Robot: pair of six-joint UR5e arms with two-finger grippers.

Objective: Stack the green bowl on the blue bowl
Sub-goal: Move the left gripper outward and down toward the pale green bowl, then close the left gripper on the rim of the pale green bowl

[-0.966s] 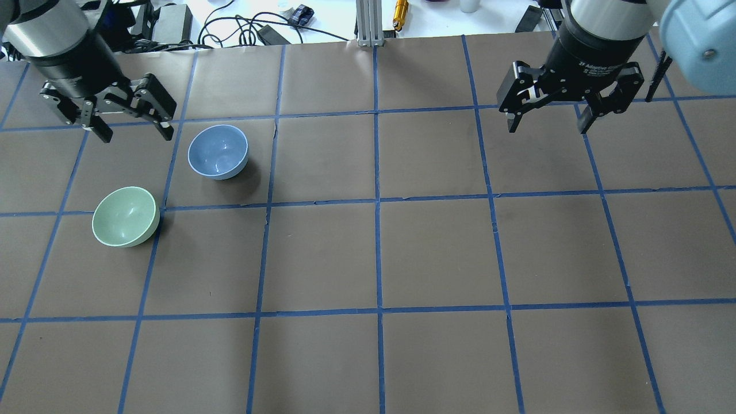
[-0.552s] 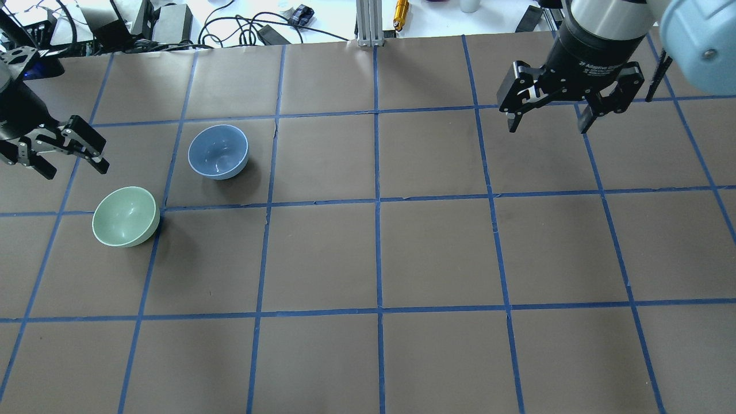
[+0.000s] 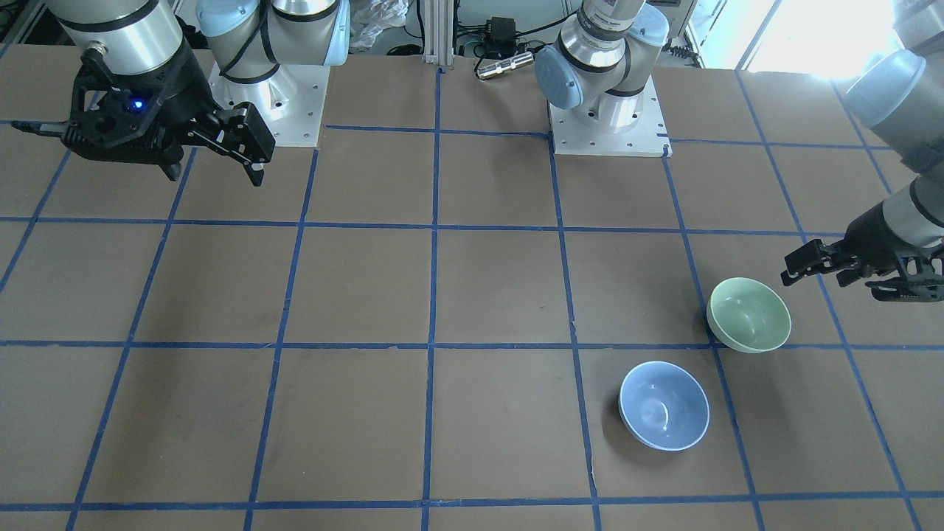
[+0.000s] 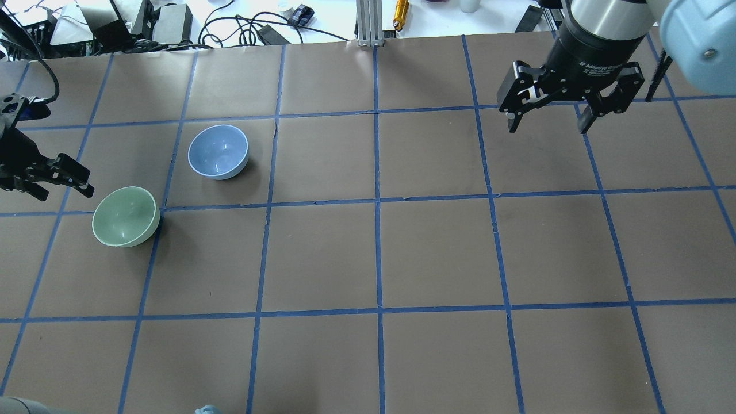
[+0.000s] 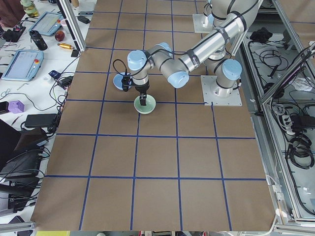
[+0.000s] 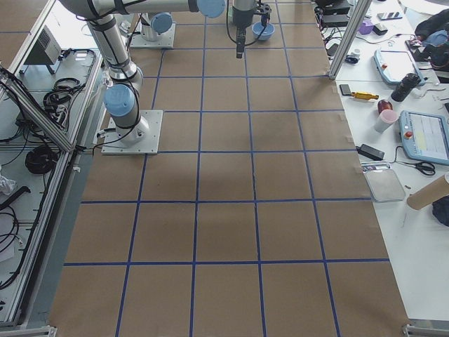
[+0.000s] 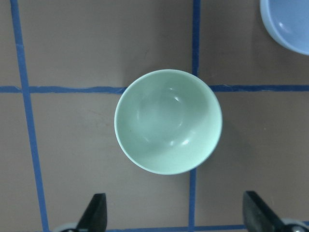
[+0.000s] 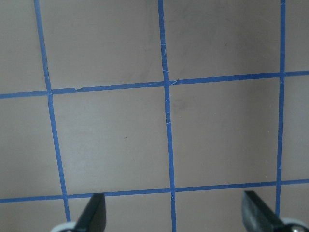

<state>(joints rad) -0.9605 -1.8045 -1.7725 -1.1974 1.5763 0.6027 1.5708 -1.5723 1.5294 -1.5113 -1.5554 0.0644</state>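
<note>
The green bowl [image 4: 125, 216] stands upright on the brown table, left side, and also shows in the front view [image 3: 748, 314] and the left wrist view [image 7: 168, 121]. The blue bowl [image 4: 218, 152] stands upright one grid cell farther back and right of it, apart from it [image 3: 664, 405] [image 7: 287, 24]. My left gripper [image 4: 64, 194] is open and empty, just left of the green bowl's rim and above it [image 3: 833, 287] [image 7: 175, 195]. My right gripper [image 4: 547, 127] is open and empty over the far right of the table [image 3: 215, 175] [image 8: 174, 195].
Cables and power bricks [image 4: 172, 23] and an aluminium post [image 4: 368, 23] lie beyond the table's far edge. The two arm bases [image 3: 608, 118] stand on the robot's side. Blue tape lines grid the brown table [image 4: 379, 253].
My left gripper has swung left and toward the near side, from beside the blue bowl to beside the green bowl. It stays open. The right arm and both bowls have not moved.
</note>
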